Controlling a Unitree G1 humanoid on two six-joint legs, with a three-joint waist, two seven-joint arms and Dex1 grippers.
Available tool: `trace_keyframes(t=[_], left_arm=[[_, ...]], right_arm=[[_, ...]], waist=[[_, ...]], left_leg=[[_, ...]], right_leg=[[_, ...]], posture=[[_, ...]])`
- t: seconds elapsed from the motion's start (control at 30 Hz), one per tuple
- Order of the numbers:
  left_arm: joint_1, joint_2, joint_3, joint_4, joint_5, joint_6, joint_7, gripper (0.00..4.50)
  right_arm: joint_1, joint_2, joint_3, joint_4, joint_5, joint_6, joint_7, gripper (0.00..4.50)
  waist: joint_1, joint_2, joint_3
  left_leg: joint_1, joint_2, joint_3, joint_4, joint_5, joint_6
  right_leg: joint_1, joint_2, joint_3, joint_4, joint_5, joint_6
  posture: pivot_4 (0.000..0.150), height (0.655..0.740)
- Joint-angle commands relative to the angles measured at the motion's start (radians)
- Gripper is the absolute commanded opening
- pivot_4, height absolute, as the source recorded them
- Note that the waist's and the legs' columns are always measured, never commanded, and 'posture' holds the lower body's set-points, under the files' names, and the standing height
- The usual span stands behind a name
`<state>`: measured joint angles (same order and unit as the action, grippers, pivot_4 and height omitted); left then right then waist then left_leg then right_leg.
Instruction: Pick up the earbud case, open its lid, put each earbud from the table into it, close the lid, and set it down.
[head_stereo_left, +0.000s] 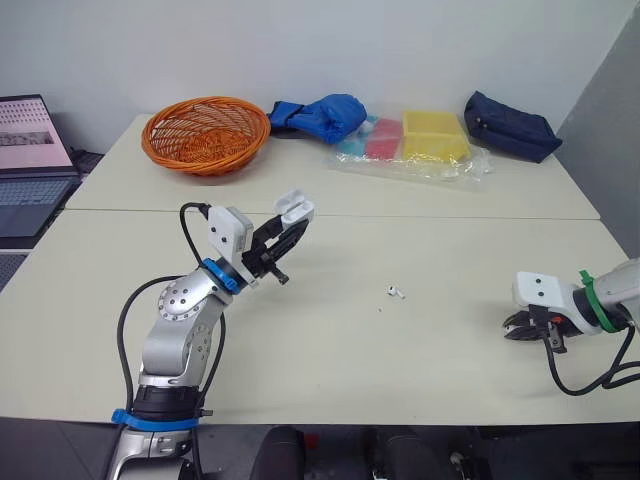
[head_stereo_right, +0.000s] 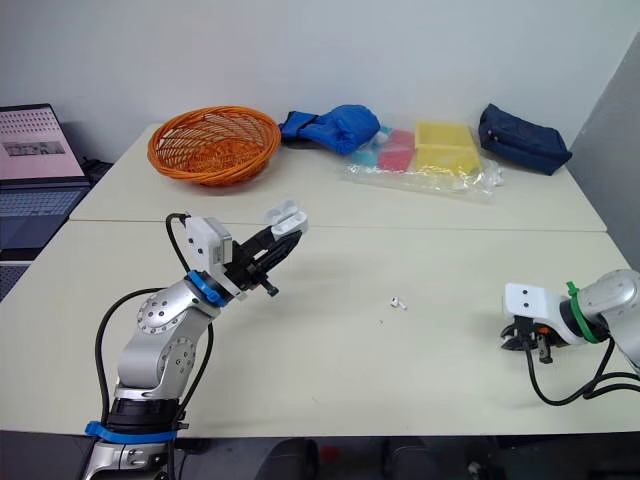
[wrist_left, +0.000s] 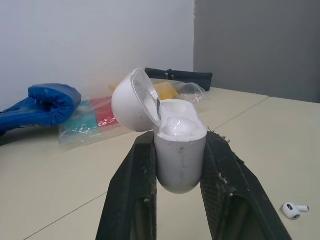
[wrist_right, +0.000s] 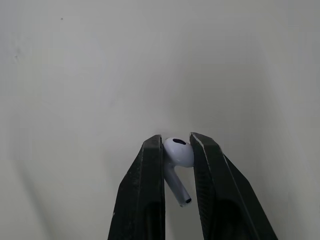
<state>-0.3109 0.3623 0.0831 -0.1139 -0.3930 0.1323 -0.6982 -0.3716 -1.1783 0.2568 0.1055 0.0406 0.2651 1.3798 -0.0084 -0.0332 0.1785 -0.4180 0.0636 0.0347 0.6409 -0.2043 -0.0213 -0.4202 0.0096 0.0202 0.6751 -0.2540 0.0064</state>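
- Earbud case (wrist_left: 177, 150) is showing smooth, glossy white plastic; its hinge is glinting like metal.
- Left gripper (wrist_left: 178, 137) fingers (wrist_left: 131, 195) are looking matt black, with scuffed edges.
- Earbud (wrist_right: 179, 151) is gleaming as glossy white plastic.
- Table (head_stereo_left: 350, 350) is reading matt, smooth, cream.
- Basket (head_stereo_left: 205, 133) at 11 o'clock is showing a coarse orange weave.
- Bag (head_stereo_left: 460, 170) at 12 o'clock is shining as crinkled clear film.
- Pouch (head_stereo_left: 510, 125) at 1 o'clock is looking like matt navy cloth.

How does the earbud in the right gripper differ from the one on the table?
The gripped earbud is pinched by its head in the right gripper; the loose earbud lies free on the table. The gripped earbud is at the robot's right, the loose earbud near mid-table. Both are white.
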Motion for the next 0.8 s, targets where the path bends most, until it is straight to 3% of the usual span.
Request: trace_keyframes(t=[0.03, 0.57, 0.6, 0.77, 0.8], left_arm=[[0.015, -0.004, 0.0, -0.065, -0.009, -0.008, 0.014, 0.77], [0.013, -0.012, -0.015, -0.076, -0.006, 0.001, 0.031, 0.77], [0.012, -0.011, -0.018, -0.075, -0.007, 0.002, 0.026, 0.77], [0.002, -0.008, -0.017, -0.064, -0.011, 0.007, 0.016, 0.77], [0.001, -0.008, -0.017, -0.062, -0.011, 0.007, 0.016, 0.77]], right_arm=[[-0.06, -0.028, 0.016, 0.069, -0.091, -0.048, 0.021, 0.41], [-0.043, -0.013, 0.015, 0.202, -0.183, -0.102, 0.019, 0.41], [-0.04, -0.008, 0.009, 0.205, -0.179, -0.095, 0.011, 0.97], [-0.011, -0.007, -0.02, 0.193, -0.17, -0.083, 0.0, 2.53], [-0.005, -0.011, -0.024, 0.191, -0.17, -0.085, 0.001, 2.53]], waist=[[0.0, 0.0, 0.0], [0.002, 0.0, 0.0], [0.002, 0.0, 0.0], [0.002, 0.0, 0.0], [0.003, 0.0, 0.0]], left_leg=[[0.0, 0.0, 0.0, 0.0, 0.0, 0.0], [0.001, 0.0, 0.0, 0.002, 0.0, 0.0], [0.001, 0.0, 0.0, 0.002, 0.0, 0.0], [0.001, -0.001, 0.001, 0.004, 0.0, 0.0], [0.001, -0.001, 0.0, 0.004, 0.0, 0.0]], right_leg=[[0.0, 0.0, 0.0, 0.0, 0.0, 0.0], [0.001, -0.001, 0.0, 0.0, 0.0, 0.0], [0.001, -0.001, 0.0, 0.0, -0.001, -0.001], [0.002, -0.001, 0.001, 0.0, -0.002, -0.003], [0.002, -0.001, 0.0, 0.0, -0.002, -0.003]], posture=[[0.15, 0.74], [0.15, 0.74], [0.15, 0.74], [0.15, 0.74], [0.15, 0.74]])
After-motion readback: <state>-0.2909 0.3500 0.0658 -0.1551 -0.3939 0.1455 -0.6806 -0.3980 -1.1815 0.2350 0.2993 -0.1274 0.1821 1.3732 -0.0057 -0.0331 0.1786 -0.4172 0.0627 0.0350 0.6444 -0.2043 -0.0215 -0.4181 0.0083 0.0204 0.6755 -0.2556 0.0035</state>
